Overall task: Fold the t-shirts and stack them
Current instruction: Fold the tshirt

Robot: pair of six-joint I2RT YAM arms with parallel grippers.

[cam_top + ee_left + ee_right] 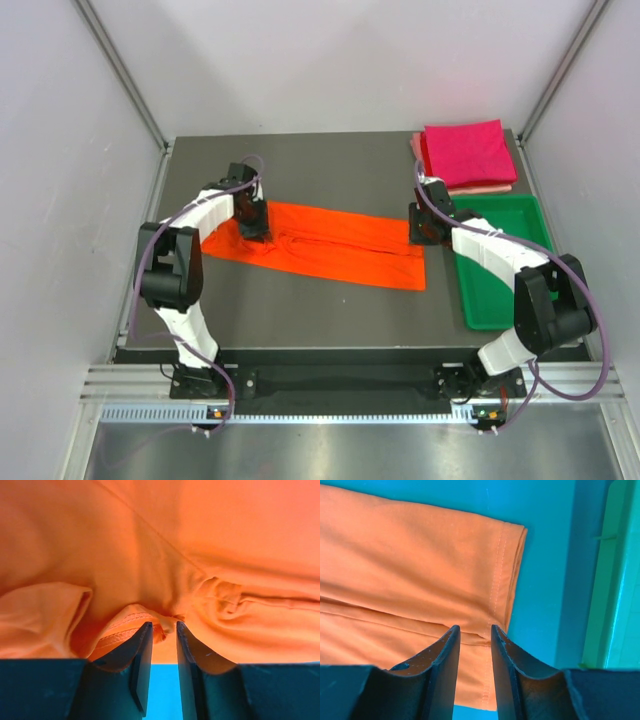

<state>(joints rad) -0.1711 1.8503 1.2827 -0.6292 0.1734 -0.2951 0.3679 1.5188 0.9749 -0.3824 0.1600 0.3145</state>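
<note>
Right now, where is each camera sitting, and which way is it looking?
Top external: above and behind, looking down on the dark table, left arm, right arm, the long bright orange cloth shirt and the green plastic tray.
Left wrist: on the left arm, looking past the left gripper into bunched orange cloth.
Right wrist: on the right arm, looking past the right gripper at the shirt's stitched hem and the tray.
Shared: all show the orange shirt.

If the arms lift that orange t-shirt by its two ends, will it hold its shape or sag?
Probably floppy: the orange t-shirt bunches into soft folds at the left end effector. Held only at its ends, the long strip would likely sag in the middle. Its thin stitched hem suggests it is light.
</note>
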